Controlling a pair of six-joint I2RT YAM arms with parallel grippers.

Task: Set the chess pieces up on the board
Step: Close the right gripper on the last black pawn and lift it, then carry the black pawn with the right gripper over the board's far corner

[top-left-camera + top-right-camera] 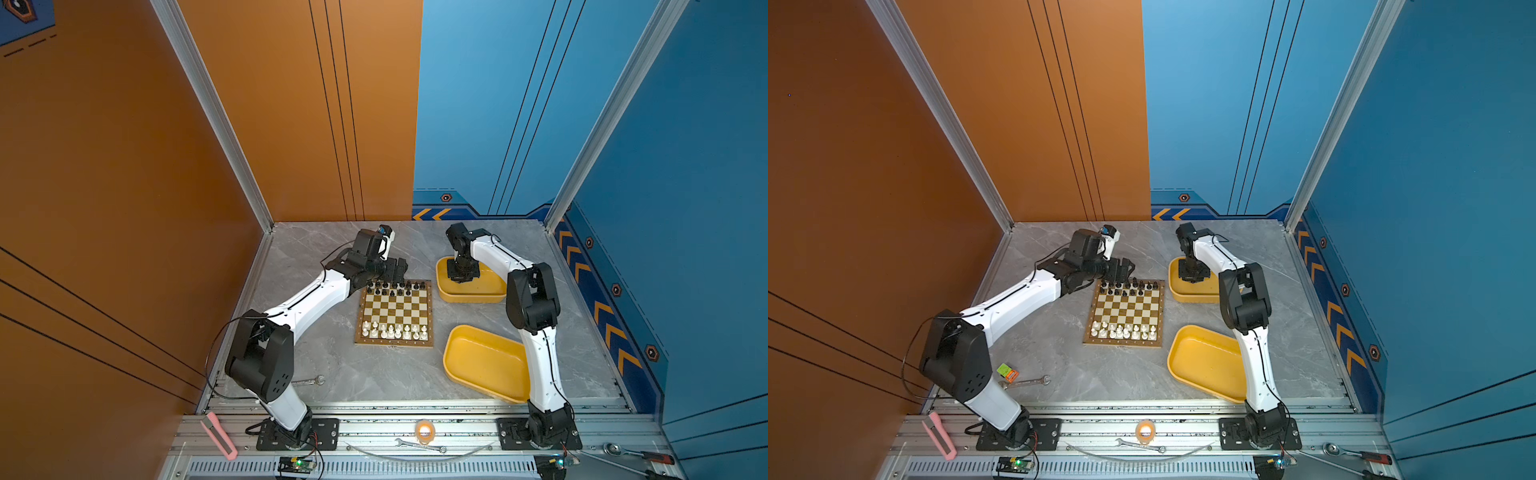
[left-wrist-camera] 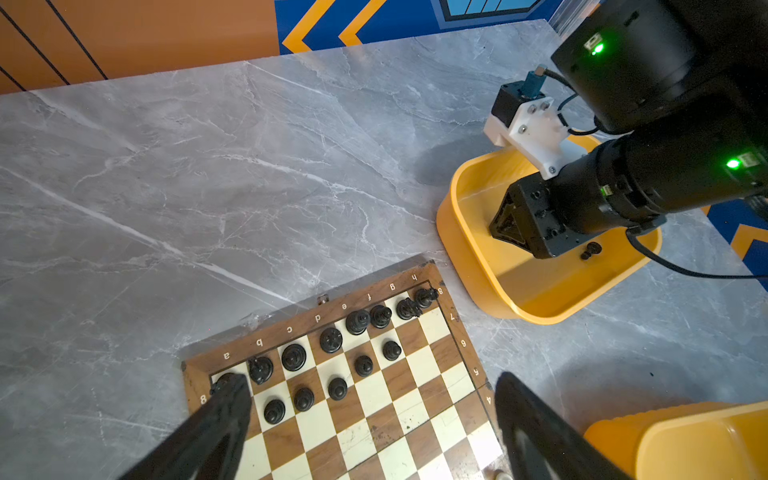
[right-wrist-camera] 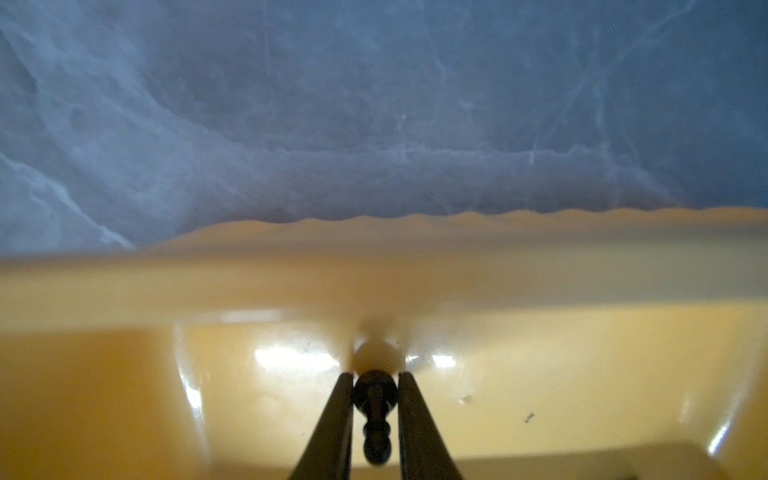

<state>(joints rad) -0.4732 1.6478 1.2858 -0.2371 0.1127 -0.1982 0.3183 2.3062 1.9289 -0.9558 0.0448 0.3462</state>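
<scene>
The board (image 1: 395, 311) (image 1: 1126, 308) lies mid-table. Black chess pieces (image 1: 395, 286) (image 2: 331, 340) fill its far rows and white ones (image 1: 395, 331) its near rows. My right gripper (image 3: 376, 376) (image 1: 459, 277) reaches down into the far yellow tray (image 1: 469, 296). It is shut on a black pawn (image 3: 376, 401) lying on the tray floor, a finger on each side of its base. A second black pawn (image 2: 591, 250) lies loose in that tray. My left gripper (image 2: 370, 384) (image 1: 397, 270) hovers open over the middle of the board's far edge, holding nothing.
A second yellow tray (image 1: 482, 361) sits at the near right, partly under the right arm. A wrench (image 1: 1025, 381) lies near the left arm's base. A pink cutter (image 1: 218, 434), a tape roll (image 1: 424, 430) and other tools rest on the front rail.
</scene>
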